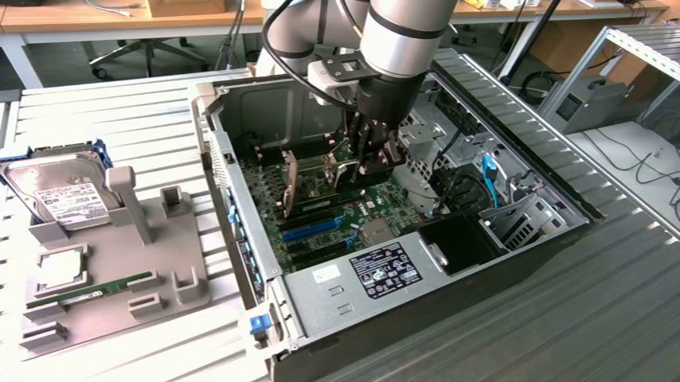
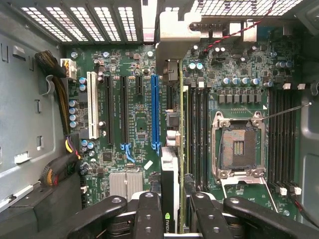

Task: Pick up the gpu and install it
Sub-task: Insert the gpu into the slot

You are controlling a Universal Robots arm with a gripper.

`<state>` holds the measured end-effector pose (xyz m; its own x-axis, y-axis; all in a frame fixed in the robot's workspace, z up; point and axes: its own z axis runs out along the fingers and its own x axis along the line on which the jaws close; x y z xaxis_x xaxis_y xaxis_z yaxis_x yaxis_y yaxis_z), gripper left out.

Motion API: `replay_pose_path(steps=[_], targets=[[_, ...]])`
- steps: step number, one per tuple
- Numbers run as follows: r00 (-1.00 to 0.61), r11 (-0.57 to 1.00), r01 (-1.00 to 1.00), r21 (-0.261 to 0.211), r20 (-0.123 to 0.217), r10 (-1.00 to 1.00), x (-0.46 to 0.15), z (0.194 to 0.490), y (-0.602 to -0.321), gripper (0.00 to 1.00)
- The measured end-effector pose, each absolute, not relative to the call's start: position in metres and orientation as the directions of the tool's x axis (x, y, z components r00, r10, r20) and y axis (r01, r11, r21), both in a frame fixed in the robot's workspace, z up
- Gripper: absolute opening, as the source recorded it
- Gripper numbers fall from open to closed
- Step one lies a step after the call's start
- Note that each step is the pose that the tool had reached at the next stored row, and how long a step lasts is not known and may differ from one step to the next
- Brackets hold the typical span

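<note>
Gripper [image 1: 367,163] low inside open computer case [image 1: 318,278], fingers [image 2: 149,214] part-closed and clamped on gpu [image 2: 168,199]. Card held on edge over motherboard [image 2: 134,129], between blue slot [image 2: 155,109] and RAM slots [image 2: 199,129] (bracket end toward rear grille; seated or not, cannot tell). Hard drive [image 1: 66,199] and RAM stick [image 1: 91,288] on grey tray [image 1: 127,263], outside case at exterior view's left

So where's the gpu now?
In the wrist view the gpu stands edge-on in the claw, inside the computer case, between the blue slot and the memory slots.
</note>
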<state>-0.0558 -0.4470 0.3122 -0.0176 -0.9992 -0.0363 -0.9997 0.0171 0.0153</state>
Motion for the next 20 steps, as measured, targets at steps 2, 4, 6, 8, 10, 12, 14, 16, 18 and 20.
replay_pose_path(steps=[2, 4, 6, 8, 10, 12, 14, 16, 18, 20], targets=[[-0.018, 0.017, -1.000, 0.015, -0.036, -0.999, -0.0563, 0.3122, -0.4470, 0.27], [-0.018, 0.017, -1.000, 0.015, -0.036, -0.999, -0.0574, 0.3122, -0.4470, 0.27], [-0.018, 0.017, -1.000, 0.014, -0.036, -0.999, -0.0604, 0.3121, -0.4470, 0.27], [-0.018, 0.017, -1.000, 0.014, -0.036, -0.999, -0.0618, 0.3122, -0.4470, 0.27], [-0.018, 0.017, -1.000, 0.014, -0.036, -0.999, -0.0626, 0.3122, -0.4470, 0.27], [-0.018, 0.017, -1.000, 0.014, -0.036, -0.999, -0.0627, 0.3122, -0.4470, 0.27], [-0.018, 0.017, -1.000, 0.014, -0.036, -0.999, -0.0628, 0.3122, -0.4470, 0.27], [-0.018, 0.017, -1.000, 0.014, -0.036, -0.999, -0.0628, 0.3122, -0.4470, 0.27], [-0.018, 0.017, -1.000, 0.014, -0.036, -0.999, -0.0628, 0.3122, -0.4470, 0.27], [-0.018, 0.017, -1.000, 0.014, -0.036, -0.999, -0.0628, 0.3122, -0.4470, 0.27]])
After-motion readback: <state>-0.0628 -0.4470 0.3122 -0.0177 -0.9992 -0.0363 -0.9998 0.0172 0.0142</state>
